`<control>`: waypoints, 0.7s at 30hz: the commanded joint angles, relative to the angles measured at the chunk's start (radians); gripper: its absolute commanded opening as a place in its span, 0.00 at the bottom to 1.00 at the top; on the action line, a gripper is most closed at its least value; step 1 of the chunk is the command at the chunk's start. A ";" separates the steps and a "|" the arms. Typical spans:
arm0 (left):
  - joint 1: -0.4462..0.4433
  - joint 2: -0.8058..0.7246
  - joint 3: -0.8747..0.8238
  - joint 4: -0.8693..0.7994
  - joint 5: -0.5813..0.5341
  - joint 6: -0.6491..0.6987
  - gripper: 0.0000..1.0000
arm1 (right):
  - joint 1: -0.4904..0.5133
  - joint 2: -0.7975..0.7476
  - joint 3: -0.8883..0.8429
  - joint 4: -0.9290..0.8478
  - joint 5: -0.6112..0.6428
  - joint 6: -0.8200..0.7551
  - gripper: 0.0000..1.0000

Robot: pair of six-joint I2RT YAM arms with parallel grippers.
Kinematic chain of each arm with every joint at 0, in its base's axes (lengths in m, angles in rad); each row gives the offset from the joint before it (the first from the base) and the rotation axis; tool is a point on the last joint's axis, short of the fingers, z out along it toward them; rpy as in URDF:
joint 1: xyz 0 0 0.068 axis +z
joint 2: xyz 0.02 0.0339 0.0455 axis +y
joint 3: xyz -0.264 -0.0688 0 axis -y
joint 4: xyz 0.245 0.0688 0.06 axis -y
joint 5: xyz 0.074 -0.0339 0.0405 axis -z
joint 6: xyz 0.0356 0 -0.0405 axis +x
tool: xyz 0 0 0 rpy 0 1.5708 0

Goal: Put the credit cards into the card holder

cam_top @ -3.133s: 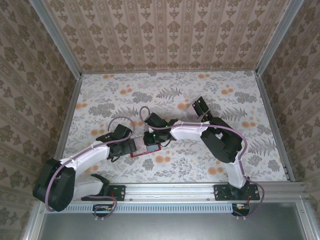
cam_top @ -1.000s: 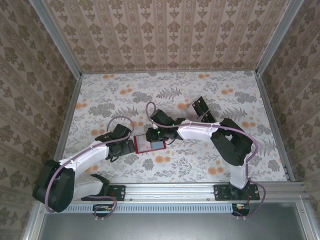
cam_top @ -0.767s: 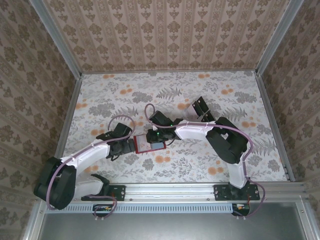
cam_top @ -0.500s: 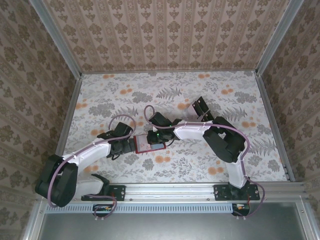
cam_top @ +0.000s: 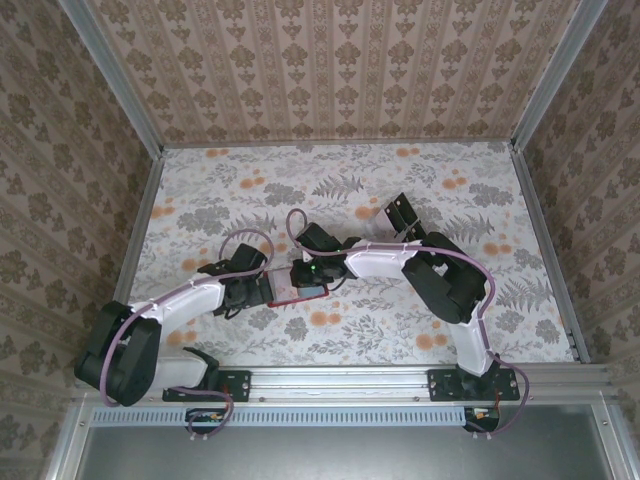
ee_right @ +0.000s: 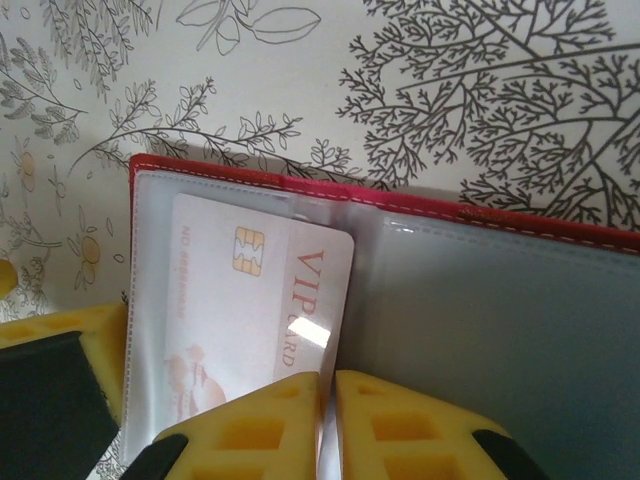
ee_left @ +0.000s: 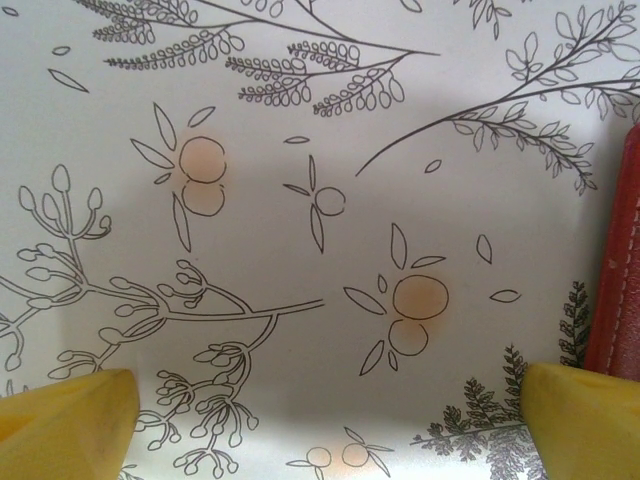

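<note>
one open card holder [ee_right: 480, 300] has one credit card [ee_right: 250, 290] inside. right claw [ee_right: 328, 388] pinches its edge. left claw [ee_left: 325, 415] gapes wide.

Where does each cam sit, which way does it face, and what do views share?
Top external: above and behind the bases, looking down on the floral table; both arms, left gripper and right gripper at the red card holder.
Left wrist: on that wrist, facing down at the table; left gripper open, card holder edge at right.
Right wrist: facing down into the open card holder, VIP credit card pocketed; right gripper shut.
Shared: card holder, all three.
</note>
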 commanded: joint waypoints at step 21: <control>0.007 -0.060 0.010 -0.034 -0.018 0.026 1.00 | 0.018 -0.034 0.039 0.013 -0.044 0.025 0.34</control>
